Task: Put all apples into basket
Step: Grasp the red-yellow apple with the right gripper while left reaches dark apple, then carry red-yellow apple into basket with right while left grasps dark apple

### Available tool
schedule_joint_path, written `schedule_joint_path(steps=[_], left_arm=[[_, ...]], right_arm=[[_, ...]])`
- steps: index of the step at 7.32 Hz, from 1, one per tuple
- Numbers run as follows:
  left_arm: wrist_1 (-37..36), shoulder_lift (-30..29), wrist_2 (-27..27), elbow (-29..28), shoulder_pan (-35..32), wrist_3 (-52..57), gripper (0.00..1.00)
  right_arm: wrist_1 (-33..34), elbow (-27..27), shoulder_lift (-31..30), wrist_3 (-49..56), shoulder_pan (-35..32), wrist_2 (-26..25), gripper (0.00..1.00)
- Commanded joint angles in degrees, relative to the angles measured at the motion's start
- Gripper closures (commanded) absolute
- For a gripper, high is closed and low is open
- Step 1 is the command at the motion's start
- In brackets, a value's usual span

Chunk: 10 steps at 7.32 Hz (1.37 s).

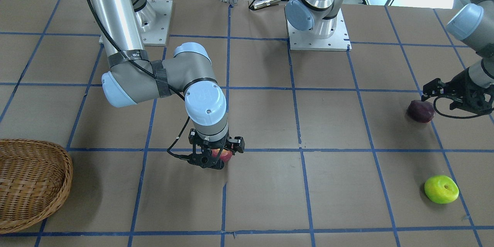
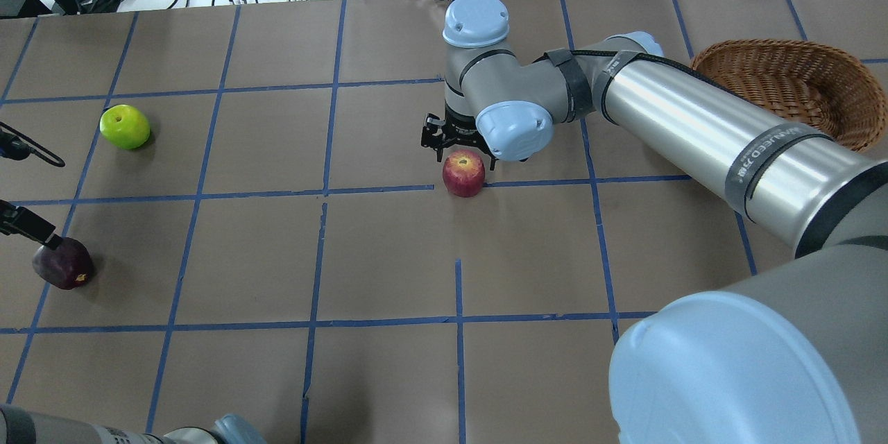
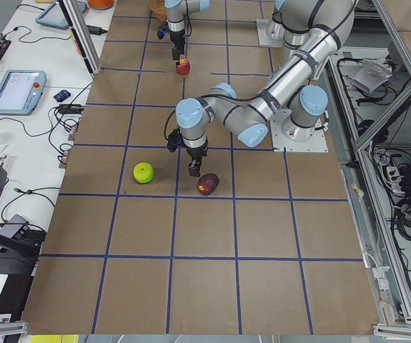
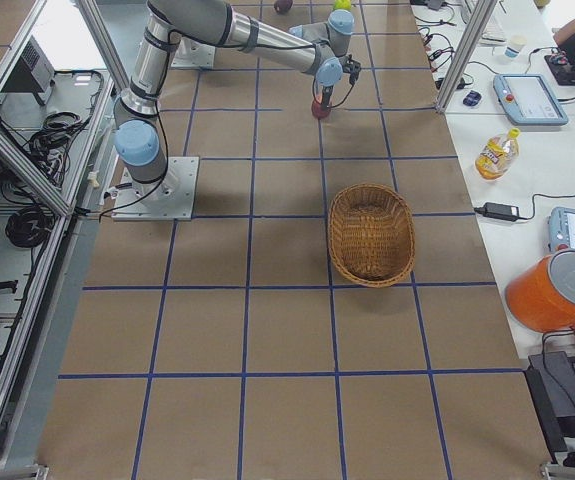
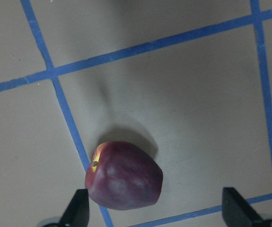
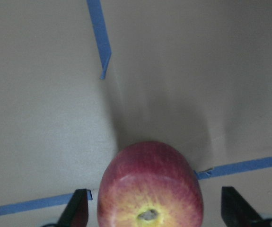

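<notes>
Jaws of right gripper [image 2: 458, 142] apart, red apple [image 6: 150, 189] centred btwn them, stem hollow up: straight close shd do. Left gripper [image 5: 157, 213] jaws apart too; maroon apple [image 5: 124, 176] off-centre, by one finger.

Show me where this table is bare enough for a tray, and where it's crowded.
Bare: the wide table stretch between the red apple and the green apple and purple apple; also between red apple and basket. Crowded: at the red apple, straddled by the right gripper, and the purple apple by the left gripper.
</notes>
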State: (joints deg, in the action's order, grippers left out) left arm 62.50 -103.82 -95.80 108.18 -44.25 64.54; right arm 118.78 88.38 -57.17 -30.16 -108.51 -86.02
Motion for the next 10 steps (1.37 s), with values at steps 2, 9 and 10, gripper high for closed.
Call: schedule_joint_path(steps=[2,9,10], left_arm=[[-5.7,-1.6,1.5,4.3,3.0,4.8,0.00],[-6.4,-5.0,6.1,4.2,3.7,6.2,0.00],[-6.6,-5.2,6.1,4.2,3.7,6.4,0.00]], right_arm=[[0.6,-0.4,1.4,-0.1,0.1,0.3,0.54],[-20.8,-8.5,-12.7,19.7,24.2,-8.8,1.00],[-20.9,-10.4,-12.4,30.1,30.3,-13.2,1.00]])
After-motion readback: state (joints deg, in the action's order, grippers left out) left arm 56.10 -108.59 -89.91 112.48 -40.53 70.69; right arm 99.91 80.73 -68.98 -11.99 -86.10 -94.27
